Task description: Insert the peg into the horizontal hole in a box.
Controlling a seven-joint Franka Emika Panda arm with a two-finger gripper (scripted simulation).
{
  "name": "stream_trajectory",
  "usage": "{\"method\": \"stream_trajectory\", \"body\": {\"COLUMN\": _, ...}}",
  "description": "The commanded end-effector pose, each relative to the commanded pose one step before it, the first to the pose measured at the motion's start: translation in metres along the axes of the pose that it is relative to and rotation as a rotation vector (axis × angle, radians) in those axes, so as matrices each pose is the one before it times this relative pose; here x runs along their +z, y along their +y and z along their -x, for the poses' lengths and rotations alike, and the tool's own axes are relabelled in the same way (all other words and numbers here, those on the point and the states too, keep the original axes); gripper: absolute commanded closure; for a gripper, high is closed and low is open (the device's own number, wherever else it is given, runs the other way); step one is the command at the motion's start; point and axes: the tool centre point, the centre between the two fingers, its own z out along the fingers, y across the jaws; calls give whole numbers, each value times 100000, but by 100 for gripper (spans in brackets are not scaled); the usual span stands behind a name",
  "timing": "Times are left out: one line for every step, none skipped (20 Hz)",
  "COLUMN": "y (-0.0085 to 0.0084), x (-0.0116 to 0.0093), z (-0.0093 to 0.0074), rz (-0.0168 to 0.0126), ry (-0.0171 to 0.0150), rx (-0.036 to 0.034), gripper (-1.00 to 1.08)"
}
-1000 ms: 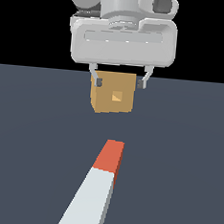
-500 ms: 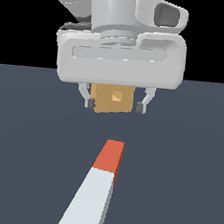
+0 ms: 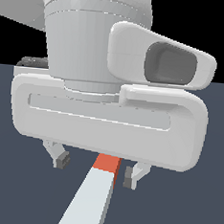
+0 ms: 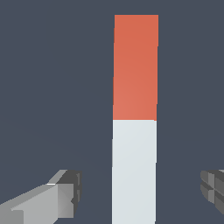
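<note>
The peg [image 3: 96, 194] lies flat on the dark floor, white with an orange-red end [image 3: 107, 164] pointing away from the camera. In the wrist view the peg [image 4: 134, 166] runs between my fingers, its orange-red end [image 4: 135, 65] ahead of them. My gripper [image 3: 95, 169] is open and empty, above the peg near where white meets orange, one finger [image 3: 61, 158] on each side, not touching it. The big white hand body [image 3: 108, 118] fills the exterior view and hides the box and its hole.
Only the flat dark grey floor [image 3: 187, 212] shows around the peg. Nothing else is in view.
My gripper has come toward the camera and down, from around the box to over the peg's orange-white join. The hand now covers the box. The peg has not moved.
</note>
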Motion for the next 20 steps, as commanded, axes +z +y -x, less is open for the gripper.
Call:
{"method": "stream_trajectory", "body": {"y": 31, "x": 626, "z": 855, "rz": -64, "ry": 145, "rx": 1035, "gripper": -92}}
{"method": "stream_trajectory", "body": {"y": 11, "x": 116, "z": 167, "rz": -48, "ry": 33, "rx": 222, "gripper": -92}}
{"method": "stream_trajectory", "body": {"y": 14, "x": 58, "z": 77, "rz": -24, "ry": 24, "rx": 104, "gripper": -92}}
{"method": "stream_trajectory", "body": {"y": 7, "x": 11, "z": 2, "rz": 0, "ry": 0, "rx": 0, "gripper": -92}}
{"method": "stream_trajectory", "body": {"y": -68, "x": -72, "z": -35, "rz": -104, "ry": -76, "rx": -7, "gripper": -92}}
{"method": "stream_trajectory", "body": {"y": 0, "x": 34, "z": 0, "rz": 0, "ry": 0, "rx": 0, "gripper": -92}}
{"method": "stream_trajectory", "body": {"y": 0, "x": 102, "z": 0, "rz": 0, "ry": 0, "rx": 0, "gripper": -92}}
{"method": "stream_trajectory", "body": {"y": -1, "x": 170, "z": 0, "rz": 0, "ry": 0, "rx": 0, "gripper": -92}}
{"method": "stream_trajectory", "body": {"y": -2, "x": 238, "z": -1, "rz": 0, "ry": 0, "rx": 0, "gripper": -92}}
{"method": "stream_trajectory", "body": {"y": -3, "x": 305, "z": -1, "rz": 0, "ry": 0, "rx": 0, "gripper": -92}}
{"method": "stream_trajectory", "body": {"y": -5, "x": 371, "z": -1, "rz": 0, "ry": 0, "rx": 0, "gripper": -92}}
{"method": "stream_trajectory", "body": {"y": -7, "x": 436, "z": -2, "rz": 0, "ry": 0, "rx": 0, "gripper": -92}}
{"method": "stream_trajectory", "body": {"y": -13, "x": 478, "z": 29, "rz": 39, "ry": 61, "rx": 44, "gripper": -92}}
{"method": "stream_trajectory", "body": {"y": -11, "x": 561, "z": -2, "rz": 0, "ry": 0, "rx": 0, "gripper": -92}}
{"method": "stream_trajectory", "body": {"y": -9, "x": 552, "z": -2, "rz": 0, "ry": 0, "rx": 0, "gripper": -92}}
{"method": "stream_trajectory", "body": {"y": -4, "x": 478, "z": -1, "rz": 0, "ry": 0, "rx": 0, "gripper": -92}}
{"method": "stream_trajectory", "body": {"y": 1, "x": 390, "z": 16, "rz": 25, "ry": 34, "rx": 24, "gripper": -92}}
{"method": "stream_trajectory", "body": {"y": 11, "x": 331, "z": 2, "rz": 0, "ry": 0, "rx": 0, "gripper": -92}}
{"method": "stream_trajectory", "body": {"y": 19, "x": 259, "z": 3, "rz": 0, "ry": 0, "rx": 0, "gripper": -92}}
{"method": "stream_trajectory", "body": {"y": 27, "x": 188, "z": 4, "rz": 0, "ry": 0, "rx": 0, "gripper": -92}}
